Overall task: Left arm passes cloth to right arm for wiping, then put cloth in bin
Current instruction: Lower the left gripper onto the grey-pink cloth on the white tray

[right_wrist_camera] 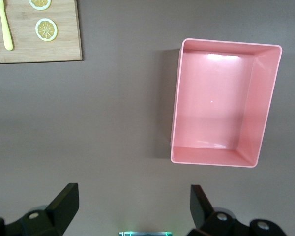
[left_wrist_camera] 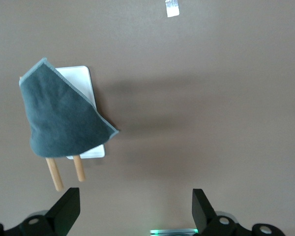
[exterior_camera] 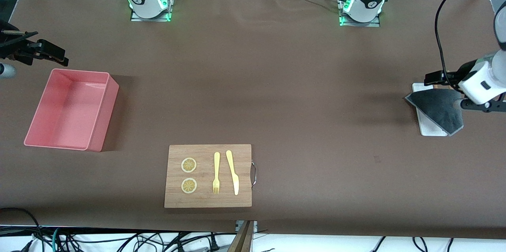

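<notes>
Cloth on tray, both hands up and empty.
The cloth drapes the tray at the left arm's desk end, under the wide-open left hand. Right hand, spread, hangs beside the bin.

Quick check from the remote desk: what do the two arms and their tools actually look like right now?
Both arms have glossy white rounded shells with black joint bands, on metal base plates lit green. Black cables run from the bases. The left tool and the right tool each have two black wedge-shaped fingers on a black body. The left arm's wrist is white, with a looping black cable above it.
</notes>
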